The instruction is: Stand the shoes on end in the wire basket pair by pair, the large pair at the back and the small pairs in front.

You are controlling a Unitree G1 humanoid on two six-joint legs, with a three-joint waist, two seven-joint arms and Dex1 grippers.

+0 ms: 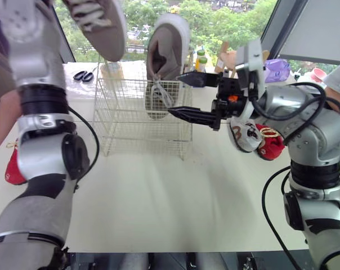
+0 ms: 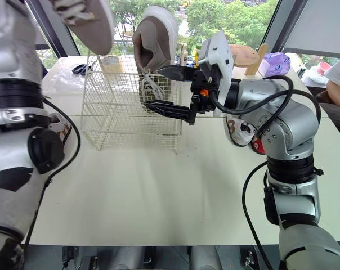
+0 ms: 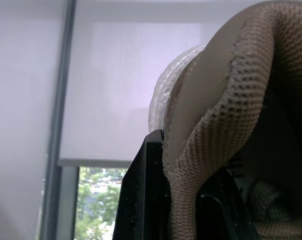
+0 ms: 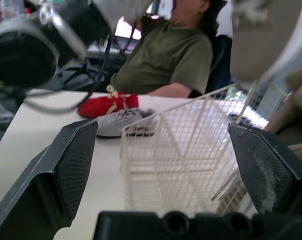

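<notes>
A white wire basket point(image 1: 125, 121) stands on the pale table. One large taupe shoe point(image 1: 167, 48) stands on end at its back right, laces dangling. My right gripper point(image 1: 174, 94) is open just to that shoe's right, one finger above and one below the laces. My left gripper point(image 3: 181, 165) is raised high and shut on the heel collar of the second large taupe shoe point(image 1: 97, 22), above the basket's left side. A small white patterned shoe point(image 1: 243, 135) and a small red shoe point(image 1: 272, 143) lie under my right forearm. Another red shoe point(image 1: 12, 169) lies at the left.
A small grey shoe point(image 4: 126, 125) lies beside a red one point(image 4: 108, 105) near a seated person point(image 4: 166, 55). Scissors point(image 1: 83, 76), bottles point(image 1: 201, 59) and a purple bag point(image 1: 277, 70) sit along the back. Another person's sleeve point(image 1: 339, 81) is at the right edge.
</notes>
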